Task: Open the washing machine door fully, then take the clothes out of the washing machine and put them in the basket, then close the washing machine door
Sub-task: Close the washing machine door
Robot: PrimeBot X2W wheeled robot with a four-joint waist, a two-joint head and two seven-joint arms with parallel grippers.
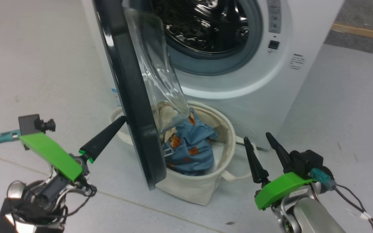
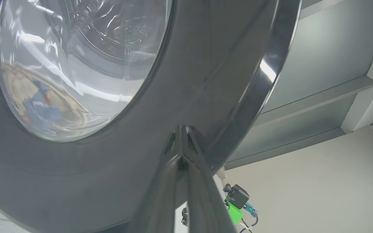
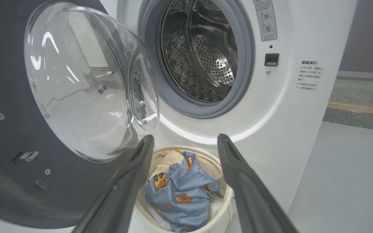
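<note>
Shows 1 white washing machine (image 1: 264,90) on a grey floor (image 1: 28,64), with its washing machine door (image 1: 131,97) standing about half open, edge-on in the head view. Shows the left fingers (image 1: 104,139) pressed together into 1 point, tip touching the door's outer black ring near its lower edge. Shows the right fingers (image 1: 254,161) spread wide, holding nothing, hovering just beside the basket (image 1: 193,191). Finds the clothes (image 1: 193,145), blue with orange bears, heaped inside that basket, below the door's glass bowl and in front of the machine. Looks into a steel drum (image 3: 202,58) with no fabric seen inside.

Judged as the closing step: keep the tip square on the ring, push steadily toward the machine, follow the door's arc to avoid slipping off the glossy edge, and press until latched. Keep the right arm clear of the swing.

Counted: 1 machine, 1 door, 1 basket, 1 bundle of clothes, 2 arms with 2 fingers each.
</note>
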